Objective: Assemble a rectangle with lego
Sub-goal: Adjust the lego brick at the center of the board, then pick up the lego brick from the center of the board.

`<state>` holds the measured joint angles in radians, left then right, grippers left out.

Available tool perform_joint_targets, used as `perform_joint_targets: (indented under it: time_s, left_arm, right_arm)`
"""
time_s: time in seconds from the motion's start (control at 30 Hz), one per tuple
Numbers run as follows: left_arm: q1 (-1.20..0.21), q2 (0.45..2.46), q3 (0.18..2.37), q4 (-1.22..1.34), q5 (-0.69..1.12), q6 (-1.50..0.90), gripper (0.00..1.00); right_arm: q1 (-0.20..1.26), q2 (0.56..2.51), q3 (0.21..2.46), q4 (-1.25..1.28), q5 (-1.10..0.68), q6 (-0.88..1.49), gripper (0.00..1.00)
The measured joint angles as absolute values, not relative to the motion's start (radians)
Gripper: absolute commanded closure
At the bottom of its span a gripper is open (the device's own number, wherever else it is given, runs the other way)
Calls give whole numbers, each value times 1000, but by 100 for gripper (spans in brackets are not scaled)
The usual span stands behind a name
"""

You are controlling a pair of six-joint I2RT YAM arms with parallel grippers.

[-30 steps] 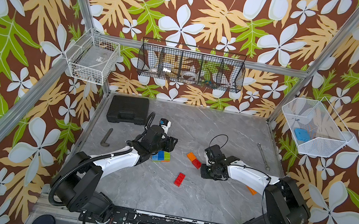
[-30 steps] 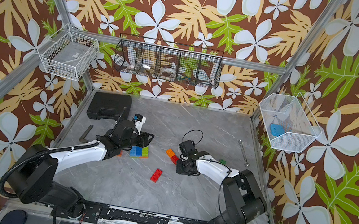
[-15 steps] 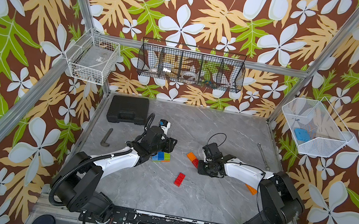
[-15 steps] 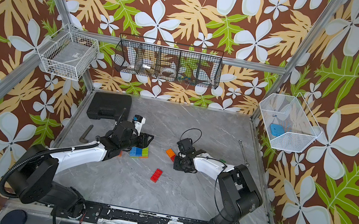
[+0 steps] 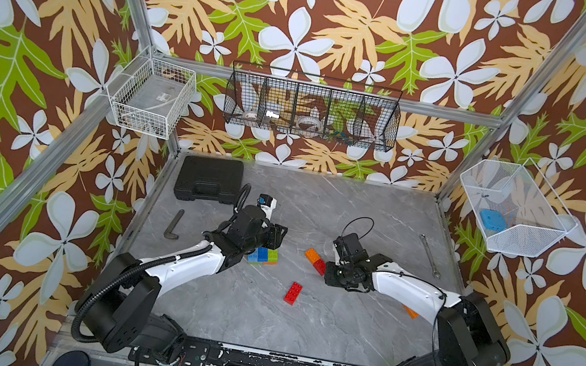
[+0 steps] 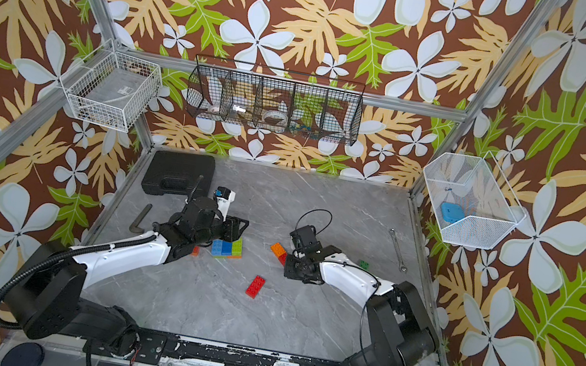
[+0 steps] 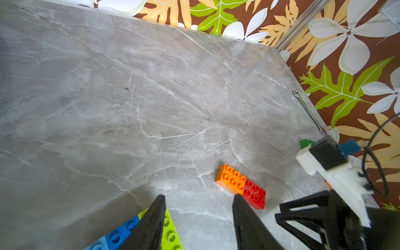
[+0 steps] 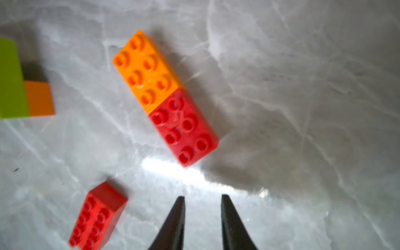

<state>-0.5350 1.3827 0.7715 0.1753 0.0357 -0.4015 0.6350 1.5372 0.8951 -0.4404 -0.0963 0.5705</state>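
The right hand [image 8: 202,196] is partly open, with only bare desk [image 8: 303,108] showing between its fingertips, so it holds nothing. Just ahead of it lies the orange-and-red pair [image 8: 164,97]: two bricks set end to end in one straight line, studs up, flat on the desk. I cannot tell whether they are locked together or only touching. A loose red brick [image 8: 97,216] lies alone to one side of this hand, apart from the pair.

The left hand [image 7: 199,195] is open wider, and its gap is empty too. One of its fingers crosses in front of the lime end of the blue-and-lime block [image 5: 263,256], but whether it touches the block I cannot tell. That block shows blue and lime bricks side by side on top, with an orange edge showing beneath.

Further out, a dark green brick [image 6: 363,264] sits beyond the right arm, and an orange brick [image 5: 410,312] peeps out from under that forearm.

By my reading the job is only partly done. Two small sections are in clear view, well apart from each other, and neither makes the finished rectangle. What remains is to bring the sections together and add the stray bricks.
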Motion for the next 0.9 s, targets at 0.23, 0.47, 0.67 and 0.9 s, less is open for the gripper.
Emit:
perform_joint_targets:
  time_s: [0.23,0.47,0.67,0.9]
  left_arm:
    - [-525,1246,738,125,-117,-395,19]
    - [-452,1205,711,29,11,-500,42]
    - [-786,1227,727,-146,6,-601,47]
    - [-989,1501,876,-281,-62,-675,46]
  right_arm:
    - [851,1530,976,-499,-96,673,32]
    - [857,1519,986,-520,-26,782,38]
    - [720,1411,922,-522,78,779,42]
    - [616,1353,812,-470,84,772,46]
